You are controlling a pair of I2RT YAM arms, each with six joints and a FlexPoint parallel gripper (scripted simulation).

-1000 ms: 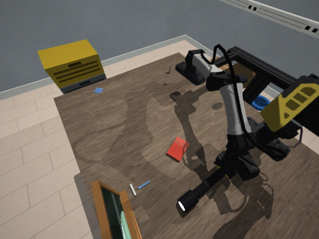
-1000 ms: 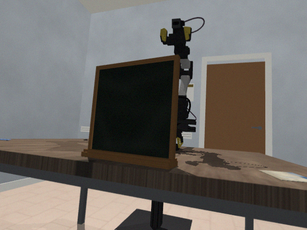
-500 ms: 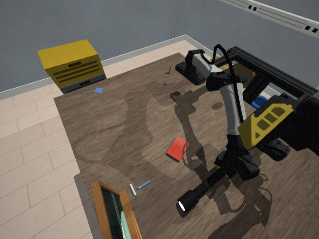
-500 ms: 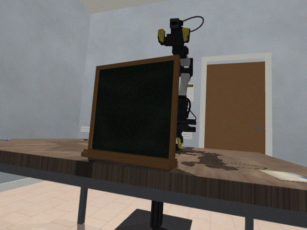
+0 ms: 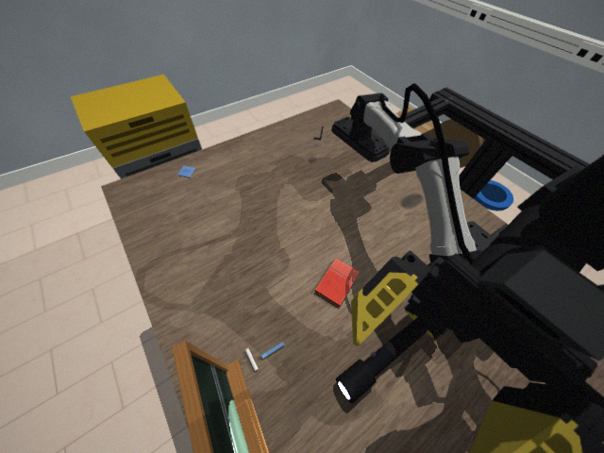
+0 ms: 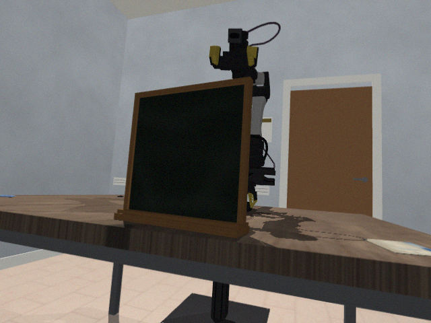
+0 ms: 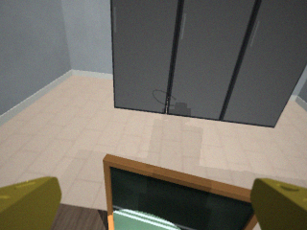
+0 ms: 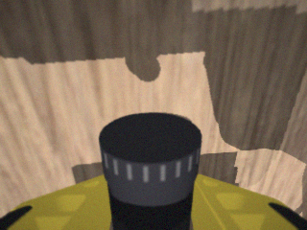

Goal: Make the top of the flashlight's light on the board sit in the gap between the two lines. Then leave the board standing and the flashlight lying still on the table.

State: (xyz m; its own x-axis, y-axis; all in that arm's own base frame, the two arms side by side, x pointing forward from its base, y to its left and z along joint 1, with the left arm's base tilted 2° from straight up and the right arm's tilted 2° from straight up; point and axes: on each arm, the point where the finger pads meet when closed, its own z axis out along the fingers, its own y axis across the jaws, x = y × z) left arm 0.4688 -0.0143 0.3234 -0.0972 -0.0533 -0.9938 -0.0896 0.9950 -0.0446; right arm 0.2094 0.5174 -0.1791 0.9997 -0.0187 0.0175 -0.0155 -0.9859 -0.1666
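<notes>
"Where's the flashlight?"

"In my right end effector (image 5: 420, 326) (image 8: 151, 182), closed around its tail end. The flashlight (image 5: 360, 382) (image 8: 150, 168) slants away from my grip towards the near left as seen from above, lit head first, low by the table (image 5: 293, 414) (image 6: 295, 222)."

"And the board?"

"The board (image 5: 182, 375) (image 6: 188, 153) (image 7: 177, 201) is standing, beyond that lit head. A pale green light (image 5: 236, 424) (image 7: 139, 220) is on its face."

"Is it between the lines?"

"I can't tell. From my left wrist, its curved top seems to cross the pale lines (image 7: 149, 219), but they run too close together for me to place it in the gap."

"What does the next move turn on?"

"The flashlight's long axis against the board, I think. A small change of tilt or distance should shift the top edge of the light. My right end effector is the one for that, as it has the grip; letting go could spoil the aim if the head drops or rolls."

"Your left?"

"My left end effector (image 5: 424, 390) (image 6: 234, 52) (image 7: 155, 186) is wide open with nothing in it, held high and facing the board. I'd keep it off the frame."
</notes>
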